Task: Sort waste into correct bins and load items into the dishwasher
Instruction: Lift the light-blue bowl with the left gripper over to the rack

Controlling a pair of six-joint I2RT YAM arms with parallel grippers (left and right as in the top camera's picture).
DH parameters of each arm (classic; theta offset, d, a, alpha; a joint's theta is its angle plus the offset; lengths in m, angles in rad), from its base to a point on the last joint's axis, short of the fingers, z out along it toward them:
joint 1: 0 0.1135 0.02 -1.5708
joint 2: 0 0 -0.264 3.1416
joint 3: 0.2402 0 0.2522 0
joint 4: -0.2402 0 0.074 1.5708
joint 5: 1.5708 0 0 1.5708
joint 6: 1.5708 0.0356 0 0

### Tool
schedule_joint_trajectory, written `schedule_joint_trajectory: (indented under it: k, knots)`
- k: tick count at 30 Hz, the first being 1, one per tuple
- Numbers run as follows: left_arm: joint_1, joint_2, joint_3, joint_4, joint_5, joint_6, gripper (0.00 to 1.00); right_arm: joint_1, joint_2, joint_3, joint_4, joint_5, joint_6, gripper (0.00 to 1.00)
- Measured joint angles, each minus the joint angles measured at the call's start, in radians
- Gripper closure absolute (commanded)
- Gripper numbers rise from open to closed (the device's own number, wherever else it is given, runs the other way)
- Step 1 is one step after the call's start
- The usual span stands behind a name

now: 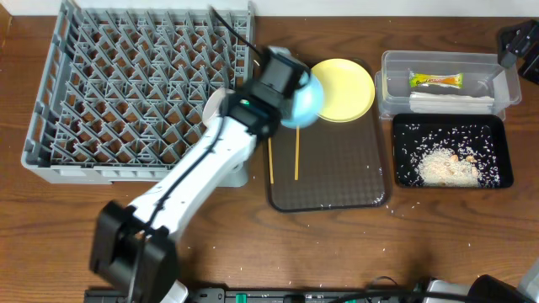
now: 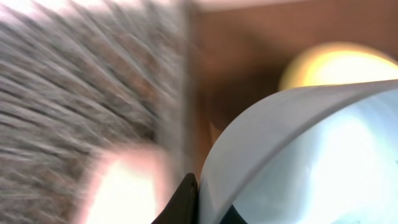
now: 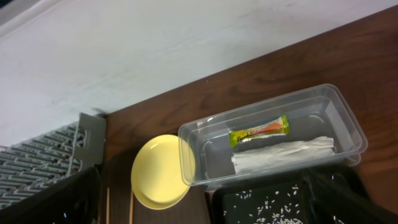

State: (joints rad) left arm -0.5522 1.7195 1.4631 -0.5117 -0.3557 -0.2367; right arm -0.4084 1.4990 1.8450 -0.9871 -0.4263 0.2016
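The light-blue bowl is being clamped by its rim in the left gripper, over the brown serving tray. It is seemingly being tipped on edge, though the left wrist view is blurred. Two chopsticks are lying side by side on the brown serving tray, their long axes pointing toward the yellow plate. The right gripper is being held spread and empty by the clear tub.
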Motion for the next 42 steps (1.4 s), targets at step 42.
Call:
schedule_joint_trajectory:
  k: [42]
  knots:
    - [0.233,0.465,0.000,1.106,-0.750,0.975,0.93,0.000,0.000,0.000,0.000,-0.001,0.000,0.01]
